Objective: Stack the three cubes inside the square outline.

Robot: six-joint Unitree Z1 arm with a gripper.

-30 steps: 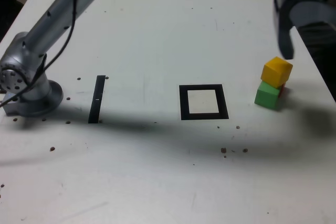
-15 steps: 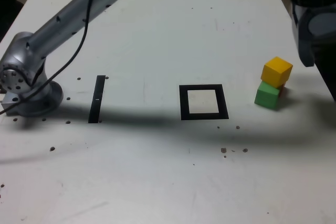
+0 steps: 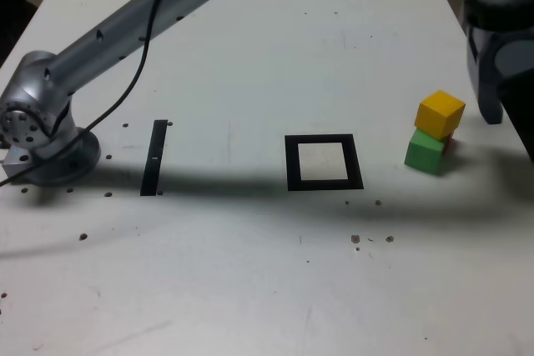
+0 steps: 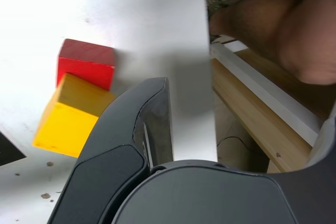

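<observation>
- Yellow cube (image 3: 440, 114): right of centre in the exterior view, raised on the green cube (image 3: 425, 152) and turned slightly askew; whether it also bears on the red cube (image 4: 86, 64) cannot be told.
- Handling (judged): small, rigid and probably light, with smooth painted faces that may slip under an uneven pinch; unlikely to be fragile.
- Recommended hold: two opposite upright faces of the yellow cube, near mid-height, with the jaws squared to them; a skewed or low approach could topple it or push the cubes beneath.
- Red cube: mostly hidden behind the green and yellow cubes in the exterior view; seen close by the yellow cube in the wrist view.
- End effector (image 4: 249, 98): jaws spread wide with nothing between them; at the right edge of the exterior view, beside the cubes, one finger over the counter (image 3: 225, 289).
- Square outline (image 3: 324, 139): just right of centre in the exterior view, with no cube inside; all stacking there remains to be done.
- Black strip (image 3: 154, 157): left part of the exterior view, well apart from the cubes.
- Person's bare limb (image 4: 294, 35): upper right of the wrist view's picture, beyond the counter's edge.
</observation>
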